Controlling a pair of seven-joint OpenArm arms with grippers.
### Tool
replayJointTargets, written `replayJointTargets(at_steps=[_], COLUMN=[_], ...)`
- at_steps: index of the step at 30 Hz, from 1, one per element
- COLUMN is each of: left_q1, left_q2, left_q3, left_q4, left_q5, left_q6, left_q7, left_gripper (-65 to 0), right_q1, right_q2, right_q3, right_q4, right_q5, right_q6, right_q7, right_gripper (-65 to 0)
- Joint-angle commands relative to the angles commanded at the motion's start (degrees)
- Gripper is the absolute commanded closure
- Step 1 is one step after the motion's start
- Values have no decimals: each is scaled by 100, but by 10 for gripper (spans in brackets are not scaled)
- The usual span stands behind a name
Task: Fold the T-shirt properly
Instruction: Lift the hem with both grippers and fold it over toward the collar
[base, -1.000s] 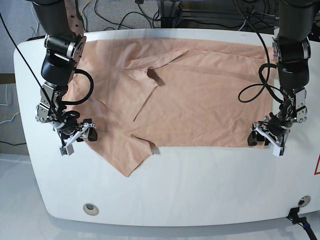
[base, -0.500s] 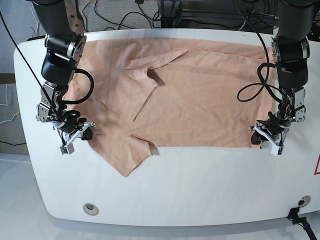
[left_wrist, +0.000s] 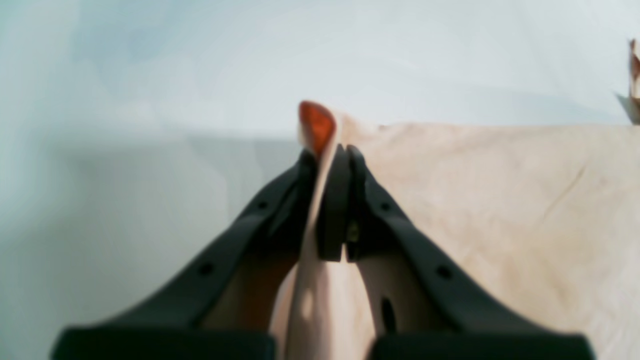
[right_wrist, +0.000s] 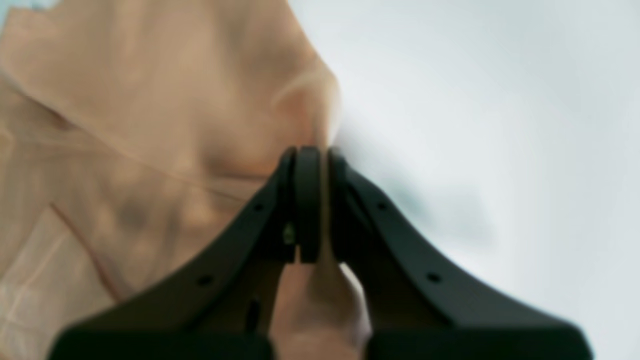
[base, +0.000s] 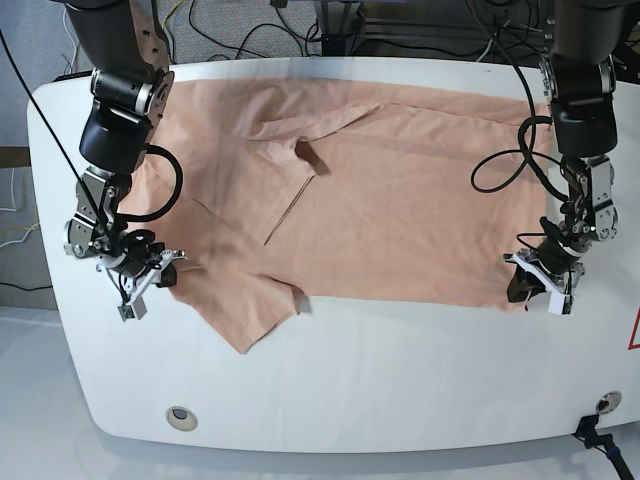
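- The T-shirt (base: 380, 200) is spread over the far half of the white bench (base: 400, 380), from the 9 o'clock side across to the 3 o'clock side, with one sleeve corner hanging down toward 7 o'clock of the base view
- A small dark fold is seen near the middle of the cloth, with a thin crease running from it toward 7 o'clock
- The left claw (base: 538, 280) is set at 4 o'clock of the base view, at the near corner of the shirt's edge
- In the left wrist view, the left claw (left_wrist: 330, 155) is pressed together on a pinch of the T-shirt (left_wrist: 500, 200); a fold of cloth is seen standing up between the black fingers (left_wrist: 340, 200), glowing orange at its tip
- The right claw (base: 145, 275) is set at 8 o'clock of the base view, on the shirt's edge by the sleeve
- In the right wrist view, the right claw (right_wrist: 315, 155) is pinching the T-shirt (right_wrist: 150, 125); cloth is seen between the closed fingers (right_wrist: 305, 200), though the picture is blurred
- Black cables are seen behind the bench at 12 o'clock
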Motion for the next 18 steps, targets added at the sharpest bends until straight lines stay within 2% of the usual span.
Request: replayJointTargets(at_steps=[4,6,10,12,16,18], left_q1=[237,352,563,791,1204,1468], left_q2=[-18,-141,-185,-316,-352,-484], left_q3=[0,0,-26,-105,-141,-141], left_q4=[422,607,879,1178,1662,1908], left_q5=[0,-9,-9,-9,-9,-18], left_q6=[0,0,0,0,0,0], left_q7=[0,0,0,0,0,0], left_gripper=[-3,-3,-3,-3,-4,-4], right_q1=[-97,-220,-484,-651,-1073,-1284], right_q2=[0,0,-9,-97,-123,-246], right_q3=[0,0,0,9,9,9], right_q4=[519,818,1626,2048,2927,3332], right_q5=[0,0,9,9,9,9], right_q6=[0,0,0,0,0,0], right_q7=[-396,-615,-1275,-1530,-2119,-2268], right_gripper=[0,0,0,0,0,0])
